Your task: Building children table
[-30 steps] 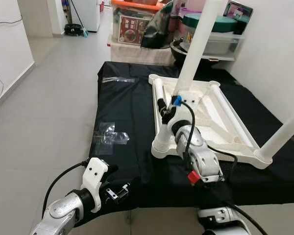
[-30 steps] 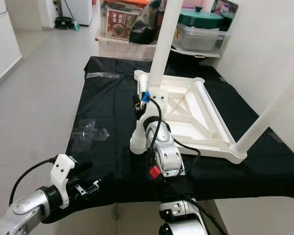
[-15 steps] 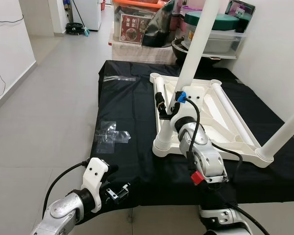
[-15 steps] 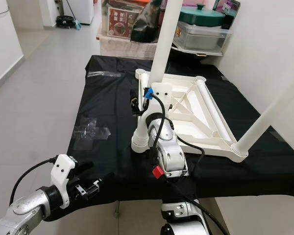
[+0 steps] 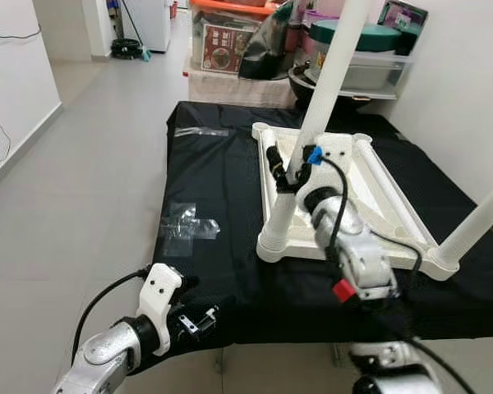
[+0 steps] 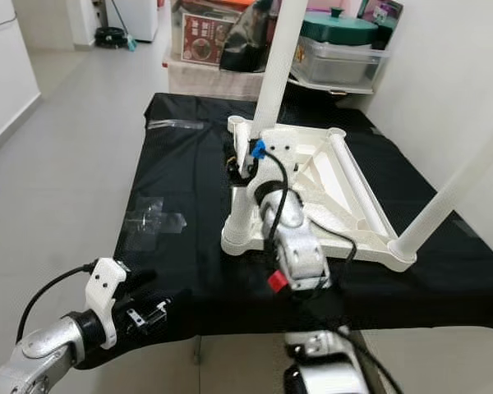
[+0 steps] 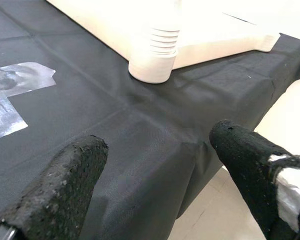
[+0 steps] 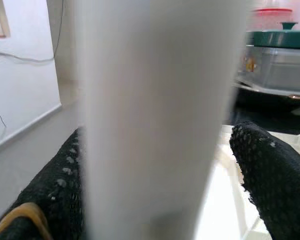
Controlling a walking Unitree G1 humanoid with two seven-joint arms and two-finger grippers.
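Reaching slightly higher than a second ago, the right arm now stretches out over the upturned table frame, and its wrist has climbed along the tall leg.

Under everything lies the black cloth sheet point(image 5: 222, 172), spread over a raised work table and reaching to the clutter of storage boxes and a green-lidded container point(image 5: 357, 37) at the far end. On the right part of the cloth rests the white plastic children's table top point(image 6: 337, 185), upside down, ribbed underside showing. A tall white tube leg point(image 5: 333, 66) rises from its near left corner, and another white leg point(image 6: 460, 185) slants up from the near right corner. At the near left corner the tall leg stands in its ringed socket, which the left wrist view shows sitting on the cloth point(image 7: 155, 52).

The right gripper point(image 5: 281, 168) is partway up the tall leg; in the right wrist view the pale tube point(image 8: 160, 120) stands between its two black fingers point(image 8: 270, 170), which bracket it on either side, though whether they press on it cannot be told.

The left gripper point(image 6: 152, 316) hangs low by the near left edge of the cloth, fingers point(image 7: 65, 185) spread apart and holding nothing.

Left of the table top, a cross of clear tape lies on the cloth, and a second clear strip point(image 5: 199, 132) sits farther back.
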